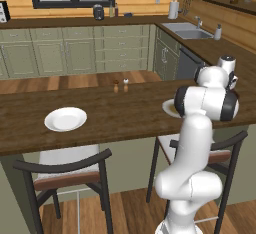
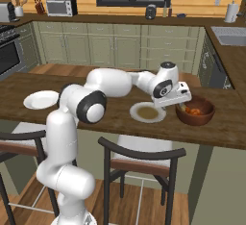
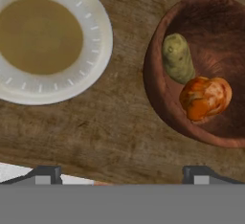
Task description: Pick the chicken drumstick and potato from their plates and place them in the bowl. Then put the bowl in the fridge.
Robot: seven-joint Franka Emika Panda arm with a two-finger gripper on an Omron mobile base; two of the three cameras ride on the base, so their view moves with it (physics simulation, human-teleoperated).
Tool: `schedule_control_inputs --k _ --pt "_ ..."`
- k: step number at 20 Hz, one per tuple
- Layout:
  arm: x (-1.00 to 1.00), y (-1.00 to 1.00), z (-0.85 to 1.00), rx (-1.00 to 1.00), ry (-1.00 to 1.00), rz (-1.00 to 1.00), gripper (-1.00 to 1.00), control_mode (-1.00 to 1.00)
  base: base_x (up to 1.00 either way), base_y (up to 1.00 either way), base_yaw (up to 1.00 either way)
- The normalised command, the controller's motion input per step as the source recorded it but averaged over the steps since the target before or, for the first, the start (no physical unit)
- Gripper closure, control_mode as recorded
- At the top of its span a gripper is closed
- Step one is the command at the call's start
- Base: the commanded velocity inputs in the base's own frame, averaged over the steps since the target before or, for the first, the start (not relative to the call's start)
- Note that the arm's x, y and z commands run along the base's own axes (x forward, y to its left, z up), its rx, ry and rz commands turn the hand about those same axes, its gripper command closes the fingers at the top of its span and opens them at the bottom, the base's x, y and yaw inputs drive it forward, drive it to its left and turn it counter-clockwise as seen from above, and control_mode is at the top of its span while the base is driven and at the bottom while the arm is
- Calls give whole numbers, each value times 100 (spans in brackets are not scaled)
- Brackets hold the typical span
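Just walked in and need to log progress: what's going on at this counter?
The robot arm is working at the wooden counter. The drumstick and potato both lie in the bowl, and the two plates, the white one and the brown-centred one, are empty. The gripper is open, holding nothing, above the counter between the brown-centred plate and the bowl. The bowl has not yet gone to the fridge.
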Motion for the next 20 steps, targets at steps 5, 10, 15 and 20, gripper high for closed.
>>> schedule_control_inputs --k 5,10,15,20 --pt "33 -26 -13 0 0 5 -100 -100 0 0 0" --pt "27 -21 -21 0 0 6 -100 -100 0 0 0" --pt "20 -30 -19 0 0 8 -100 -100 0 0 0" --pt "24 -22 -24 0 0 8 -100 -100 0 0 0"
